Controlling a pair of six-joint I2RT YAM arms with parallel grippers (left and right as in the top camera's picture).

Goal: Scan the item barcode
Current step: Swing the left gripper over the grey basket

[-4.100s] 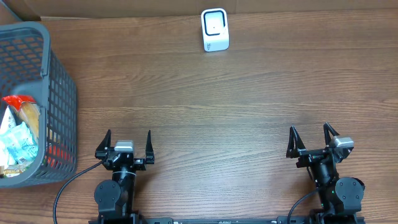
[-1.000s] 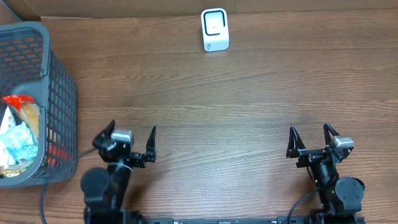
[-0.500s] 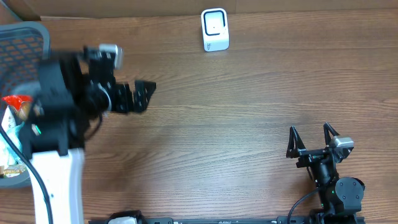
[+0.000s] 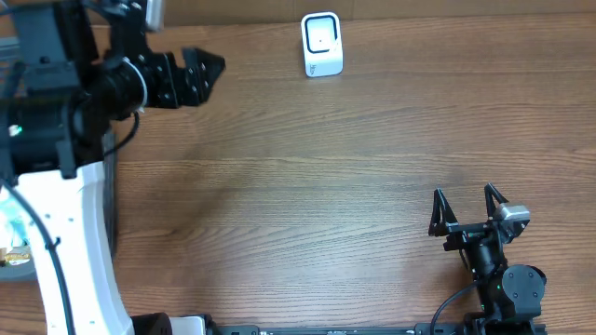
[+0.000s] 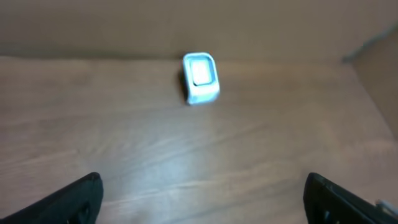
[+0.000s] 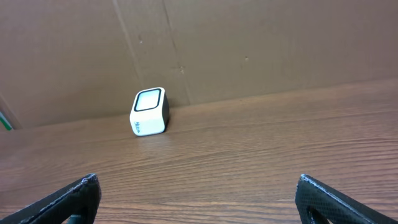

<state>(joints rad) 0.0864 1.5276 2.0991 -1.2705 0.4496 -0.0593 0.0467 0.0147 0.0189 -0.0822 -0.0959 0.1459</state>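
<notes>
Left gripper (image 4: 205, 74) is raised over the far-left part of the table (image 4: 307, 186), released, jaws wide apart and nothing between them; the left wrist view confirms this, with both fingertips at the frame edges and only bare table between. Right gripper (image 4: 463, 197) sits low at the near-right edge, likewise released and empty. The scanner (image 4: 322, 44) stands upright at the far edge, against a cardboard backing (image 6: 249, 43), to the right of the left gripper and well apart from it. It is a small white rounded block with a dark-rimmed window on its face. No item is held. The goods lie in the basket (image 4: 17, 264) at the left edge, below and behind the left arm, which hides nearly all of it; only a scrap of pale packaging (image 4: 11, 228) shows, long axis indeterminate. Left arm is plainly the nearer to both. Table surface is smooth brown wood-grain. Judgement: pick-up not yet begun.
</notes>
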